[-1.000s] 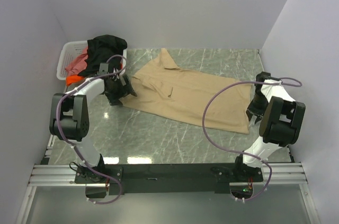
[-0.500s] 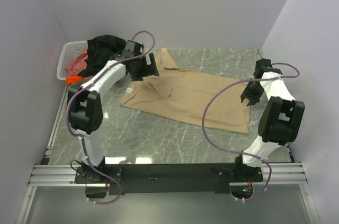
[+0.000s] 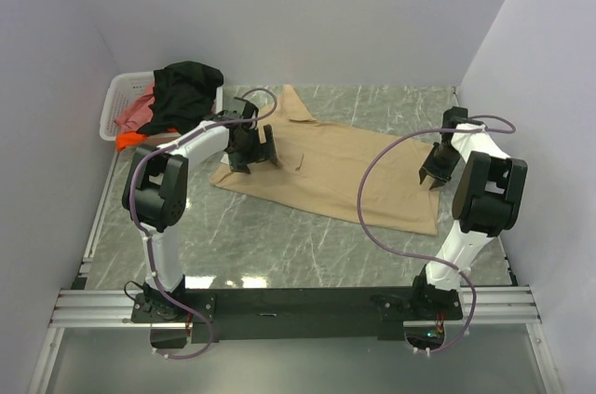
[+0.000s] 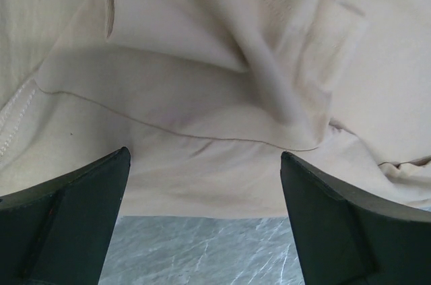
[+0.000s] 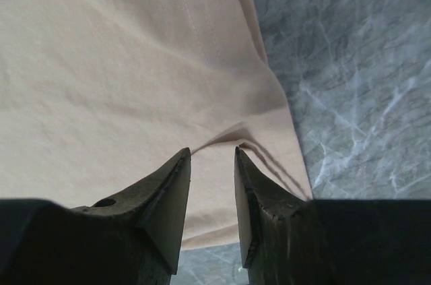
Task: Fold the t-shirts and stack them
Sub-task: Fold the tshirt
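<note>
1. The tan t-shirt [image 3: 326, 166] lies spread across the middle of the marble table [image 3: 279, 245]. Its collar end is toward the left and its hem toward the right.
2. The left gripper [image 3: 250, 147] hangs over the rumpled collar end, its fingers wide apart and holding nothing. Folded cloth lies between them, and the shirt's near edge meets bare marble just below.
3. The right gripper [image 5: 211, 153] sits at the shirt's right edge. Its fingers are nearly together, open over a small raised crease of the cloth.
4. Bare marble runs along the near side of the shirt.
5. The white basket [image 3: 112, 101] in the far left corner holds the black shirt [image 3: 186, 87], the pink-red shirt [image 3: 135, 113] and the orange shirt [image 3: 130, 139].
</note>
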Robot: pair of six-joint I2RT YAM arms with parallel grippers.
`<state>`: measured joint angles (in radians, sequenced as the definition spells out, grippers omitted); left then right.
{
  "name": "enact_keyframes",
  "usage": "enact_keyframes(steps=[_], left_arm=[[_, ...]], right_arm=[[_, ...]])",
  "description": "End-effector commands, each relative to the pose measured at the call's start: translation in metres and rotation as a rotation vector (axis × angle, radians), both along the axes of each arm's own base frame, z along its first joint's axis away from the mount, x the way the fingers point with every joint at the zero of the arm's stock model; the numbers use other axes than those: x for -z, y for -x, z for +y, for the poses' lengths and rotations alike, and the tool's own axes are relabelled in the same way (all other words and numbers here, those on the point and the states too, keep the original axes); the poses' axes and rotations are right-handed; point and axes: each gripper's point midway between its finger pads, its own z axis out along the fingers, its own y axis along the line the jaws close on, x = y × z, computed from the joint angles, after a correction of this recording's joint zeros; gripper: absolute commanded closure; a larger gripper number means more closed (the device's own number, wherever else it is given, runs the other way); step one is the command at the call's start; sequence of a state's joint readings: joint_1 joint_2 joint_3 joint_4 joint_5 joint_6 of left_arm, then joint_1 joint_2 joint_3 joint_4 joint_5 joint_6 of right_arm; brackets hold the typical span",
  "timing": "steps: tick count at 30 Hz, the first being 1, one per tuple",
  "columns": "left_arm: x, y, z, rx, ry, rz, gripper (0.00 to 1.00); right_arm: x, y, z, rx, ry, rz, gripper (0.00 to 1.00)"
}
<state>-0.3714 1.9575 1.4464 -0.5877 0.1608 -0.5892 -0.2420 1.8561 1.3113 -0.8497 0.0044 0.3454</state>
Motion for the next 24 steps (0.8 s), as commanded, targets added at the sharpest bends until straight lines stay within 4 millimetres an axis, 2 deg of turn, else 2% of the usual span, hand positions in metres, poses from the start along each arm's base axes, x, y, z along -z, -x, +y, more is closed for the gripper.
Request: enact_keyframes(steps=[1,11,18,22,24], left_arm=[[-0.005,-0.005,-0.006,0.004,0.03,-0.032,0.01],[0.004,0.002,-0.002,0.011,0.017,-0.013,0.01],[0.004,0.007,0.0,0.009,0.013,-0.009,0.01],[0.005,0.008,0.001,0.01,0.01,-0.008,0.01],[0.009,0.009,0.002,0.008,0.007,-0.002,0.01]], right_arm=[[-0.013,-0.013,-0.014,0.001,0.067,-0.036,0.6],[0.009,0.007,-0.009,0.013,0.053,0.021,0.6],[0.022,0.01,-0.007,0.024,0.039,0.036,0.62],[0.026,0.011,-0.005,0.025,0.036,0.041,0.7],[0.027,0.013,-0.006,0.027,0.041,0.05,0.78]])
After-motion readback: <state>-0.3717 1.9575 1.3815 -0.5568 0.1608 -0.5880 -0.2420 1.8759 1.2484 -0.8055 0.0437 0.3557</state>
